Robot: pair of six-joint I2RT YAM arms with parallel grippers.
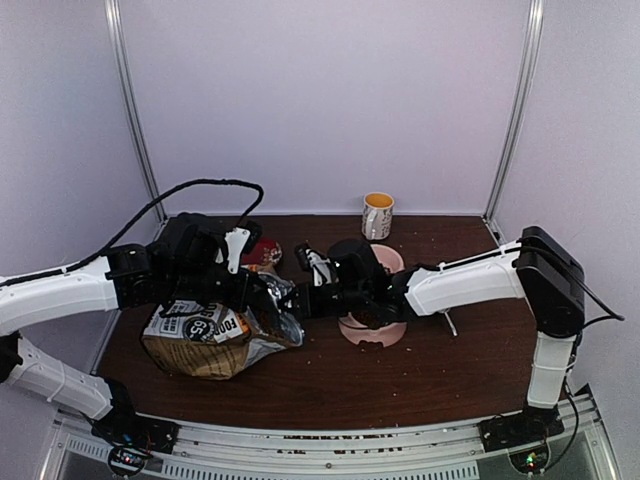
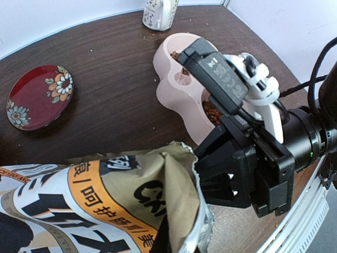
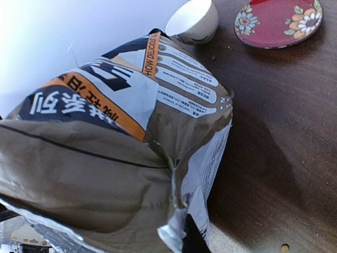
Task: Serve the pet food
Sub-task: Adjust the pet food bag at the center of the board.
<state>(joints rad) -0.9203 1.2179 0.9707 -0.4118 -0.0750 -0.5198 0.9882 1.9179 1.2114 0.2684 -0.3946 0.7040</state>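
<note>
Two grippers meet at the bag's (image 1: 205, 338) open mouth: the left gripper (image 1: 258, 292) clamped on its rim, the right gripper (image 1: 300, 300) against it, its grip impossible to tell, beside the pink bowl (image 2: 174, 79).

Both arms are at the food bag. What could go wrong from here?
1. The bag opens over the table, short of the pink bowl; tipping it now would likely spill its contents.
2. The right gripper works close beside the bowl, which already holds kibble; a swing could knock it.
3. The thin foil edge may slip or tear.
</note>
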